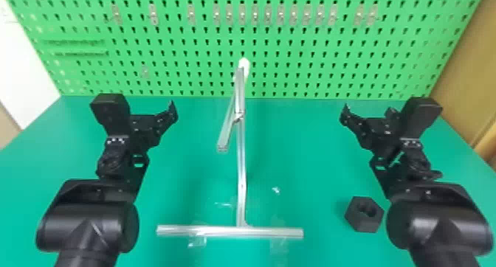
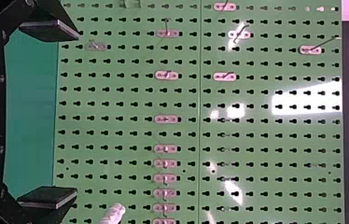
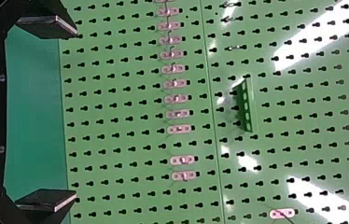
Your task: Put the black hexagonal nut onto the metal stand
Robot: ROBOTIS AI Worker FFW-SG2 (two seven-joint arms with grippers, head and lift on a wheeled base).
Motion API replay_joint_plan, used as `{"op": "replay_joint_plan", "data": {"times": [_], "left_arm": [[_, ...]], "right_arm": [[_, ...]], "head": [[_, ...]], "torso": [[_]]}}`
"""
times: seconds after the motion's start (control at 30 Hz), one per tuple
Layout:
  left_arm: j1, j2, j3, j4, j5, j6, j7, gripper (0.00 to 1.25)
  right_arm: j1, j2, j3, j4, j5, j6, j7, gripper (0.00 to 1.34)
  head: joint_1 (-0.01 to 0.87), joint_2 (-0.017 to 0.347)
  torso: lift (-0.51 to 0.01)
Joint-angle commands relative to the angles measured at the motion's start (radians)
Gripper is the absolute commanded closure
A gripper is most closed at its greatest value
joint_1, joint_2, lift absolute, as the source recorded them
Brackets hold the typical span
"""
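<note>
Stand [image 1: 241, 174]: bare metal, silvery, smooth, shiny. Nut [image 1: 360, 222]: matt black, plastic-looking. Tabletop [image 1: 302, 166]: smooth, faint sheen. Pegboard [image 2: 130, 110]: glossy, bright glare patches. Tape [image 1: 198, 240]: clear, shiny plastic. Rounded arm housings [image 1: 86, 225]: smooth black, soft gloss.

Left arm [image 1: 88, 225] and right arm [image 1: 439, 222] enter at the head view's bottom edge, extended forward, well apart and in near-mirrored pose. Left pincer [image 1: 149, 110] and right pincer [image 1: 369, 113] each stand with both flat black fingers spread wide, as the wrist views confirm.
</note>
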Motion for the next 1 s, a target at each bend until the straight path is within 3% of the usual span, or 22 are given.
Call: {"op": "replay_joint_plan", "data": {"times": [0.0,0.97], "left_arm": [[0.0,0.0,-0.001,0.0,0.0,0.0,0.0,0.11],[-0.002,0.0,0.0,0.0,0.0,-0.002,0.0,0.11]], "right_arm": [[0.0,0.0,0.0,0.0,-0.001,0.0,0.0,0.09],[0.002,0.002,0.001,0.0,0.0,0.002,0.0,0.09]], "head": [[0.693,0.081],[0.693,0.081]], "torso": [[-0.001],[-0.001]]}}
